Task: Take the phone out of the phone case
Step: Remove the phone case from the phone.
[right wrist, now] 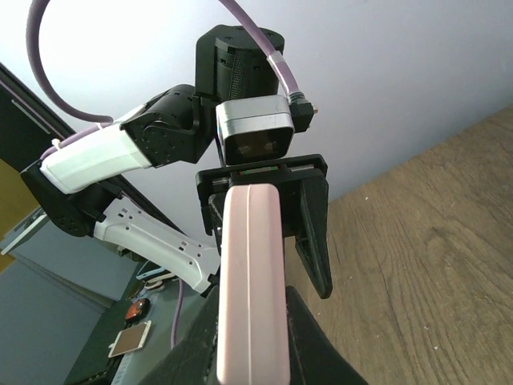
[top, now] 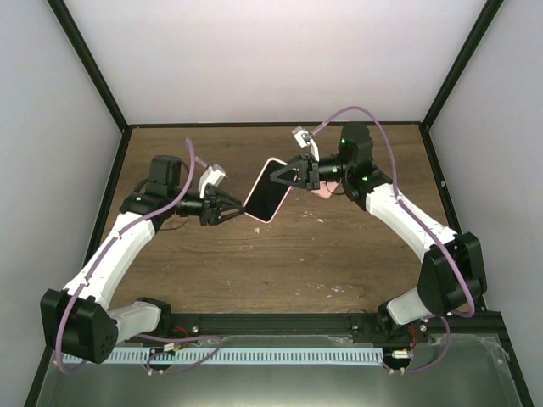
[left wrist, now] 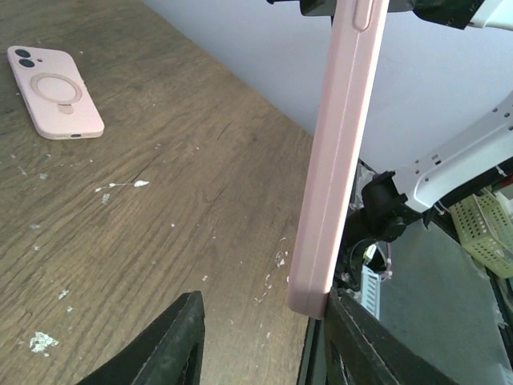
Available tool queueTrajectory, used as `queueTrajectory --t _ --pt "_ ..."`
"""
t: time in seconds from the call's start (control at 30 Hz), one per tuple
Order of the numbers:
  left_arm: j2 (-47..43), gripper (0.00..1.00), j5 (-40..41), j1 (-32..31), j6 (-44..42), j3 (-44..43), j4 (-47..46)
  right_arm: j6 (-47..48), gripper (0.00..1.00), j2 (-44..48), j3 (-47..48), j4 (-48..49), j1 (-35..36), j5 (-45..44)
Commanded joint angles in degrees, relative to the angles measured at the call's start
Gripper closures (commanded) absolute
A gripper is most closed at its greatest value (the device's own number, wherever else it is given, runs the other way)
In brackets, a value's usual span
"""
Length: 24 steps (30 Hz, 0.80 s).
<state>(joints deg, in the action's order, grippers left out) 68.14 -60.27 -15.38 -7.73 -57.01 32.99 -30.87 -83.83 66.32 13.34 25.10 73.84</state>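
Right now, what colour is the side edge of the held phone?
Pale pink; the phone shows best in left wrist view.

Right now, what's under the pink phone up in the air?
Just wooden table, with the phone held above it by the right tool. From above, the phone hides the spot right beneath it.

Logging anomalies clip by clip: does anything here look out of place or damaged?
A second pink case lies back up on the table, apart from the pink-cased phone held in the air; whether it is empty is unclear. White flecks dot the wood nearby.
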Motion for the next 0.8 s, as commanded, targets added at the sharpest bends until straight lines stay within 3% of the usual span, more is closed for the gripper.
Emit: queueTrajectory --t 0.0,0.43,0.63,0.77 --pt "2.97 0.57 16.22 4.30 -0.32 3.17 0.25 -6.77 0.99 3.85 5.44 5.45 2.23 19.73" --pt "1.98 0.49 9.54 6.94 -2.57 4.14 0.23 -4.06 0.99 3.41 6.26 3.05 0.51 19.76" --pt "-4.96 0.48 -5.89 6.73 -2.75 4.24 -0.75 -2.57 0.99 3.00 6.15 1.79 -0.73 17.43" --pt "-10.24 0.48 -8.97 5.05 1.86 3.95 -4.37 -1.70 0.99 2.40 5.72 0.94 -1.20 14.36"
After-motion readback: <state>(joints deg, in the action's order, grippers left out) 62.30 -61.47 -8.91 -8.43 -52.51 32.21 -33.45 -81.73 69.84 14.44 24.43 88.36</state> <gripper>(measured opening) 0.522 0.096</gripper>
